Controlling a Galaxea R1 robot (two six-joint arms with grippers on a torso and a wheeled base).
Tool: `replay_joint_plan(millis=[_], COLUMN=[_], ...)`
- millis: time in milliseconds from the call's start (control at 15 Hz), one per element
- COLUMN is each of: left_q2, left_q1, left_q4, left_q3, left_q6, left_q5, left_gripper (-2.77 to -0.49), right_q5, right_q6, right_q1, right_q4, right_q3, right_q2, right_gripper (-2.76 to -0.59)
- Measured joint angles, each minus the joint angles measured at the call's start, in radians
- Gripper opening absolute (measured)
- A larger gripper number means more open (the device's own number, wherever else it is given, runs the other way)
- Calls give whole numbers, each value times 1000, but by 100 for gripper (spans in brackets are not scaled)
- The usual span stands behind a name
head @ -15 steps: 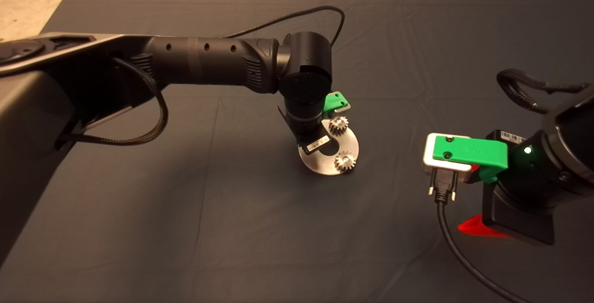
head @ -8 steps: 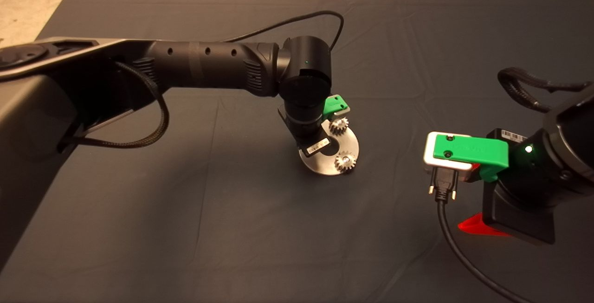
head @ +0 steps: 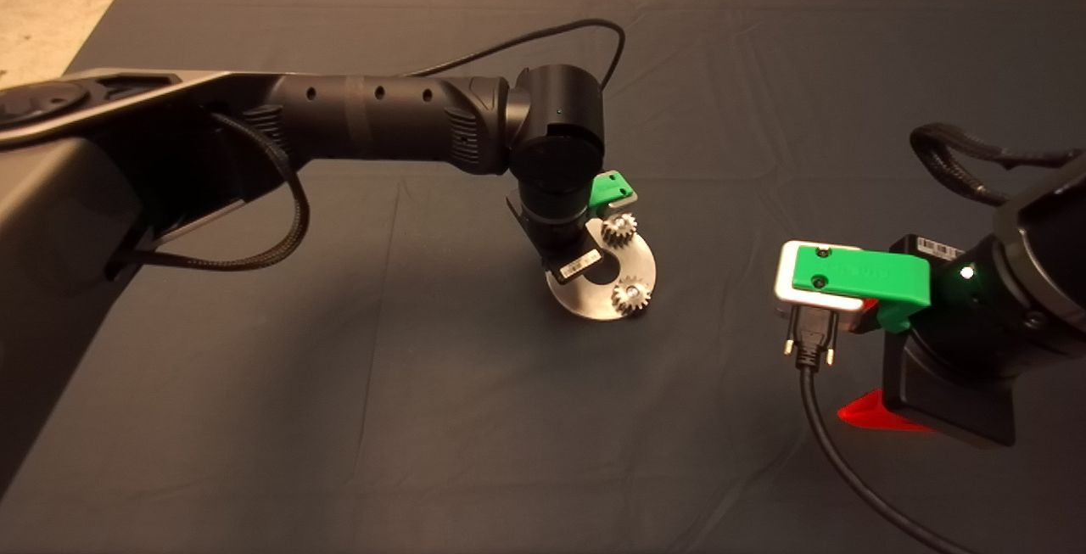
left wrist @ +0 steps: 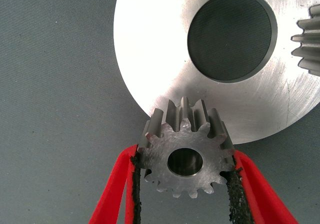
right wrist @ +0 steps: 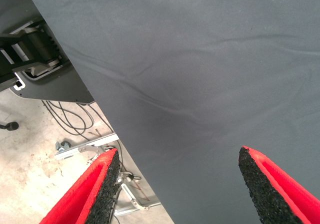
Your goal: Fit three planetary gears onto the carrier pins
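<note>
The silver disc (head: pixel 585 298) lies mid-mat, with its central hole (left wrist: pixel 232 34) showing in the left wrist view. Two planetary gears (head: pixel 619 230) (head: pixel 632 293) sit on it near the rim, and their pin tips show in the gears' centres. My left arm's wrist hangs over the disc's far-left side, with only the green gripper body (head: pixel 612 189) showing. In the left wrist view my left gripper (left wrist: pixel 185 171) is shut on a third gear (left wrist: pixel 185 139), held flat at the rim of the disc (left wrist: pixel 160 59). I cannot tell whether a pin is in its hole. My right gripper (right wrist: pixel 177 184) is open and empty at the mat's right.
A black cable with a plug (head: pixel 810 350) hangs by the right gripper's green body (head: pixel 857 276). The right wrist view shows the mat's edge (right wrist: pixel 85 84), with floor, cables and a metal frame (right wrist: pixel 75 149) beyond it. Bare mat (head: pixel 339 410) lies all around the disc.
My left wrist has barely moved over the disc. The disc, the two seated gears and the right arm have not moved.
</note>
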Motion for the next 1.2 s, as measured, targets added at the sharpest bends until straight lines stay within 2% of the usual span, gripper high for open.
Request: replay_joint_plan(millis=[533,733,1200], left_q2=[1,3,3], left_q1=[0,14,14], left_q4=[-3,1,1], left_q3=[-7,-16,-16], left_q6=[-5,-8,-8], left_q5=[-2,-5,-5], left_gripper=[-240,-240,-240], right_q5=[0,0,0], right_q6=[0,0,0], right_q1=[5,5,5], right_q4=[0,0,0], right_q3=[0,0,0], right_q2=[0,0,0], right_gripper=[-160,-160,-160])
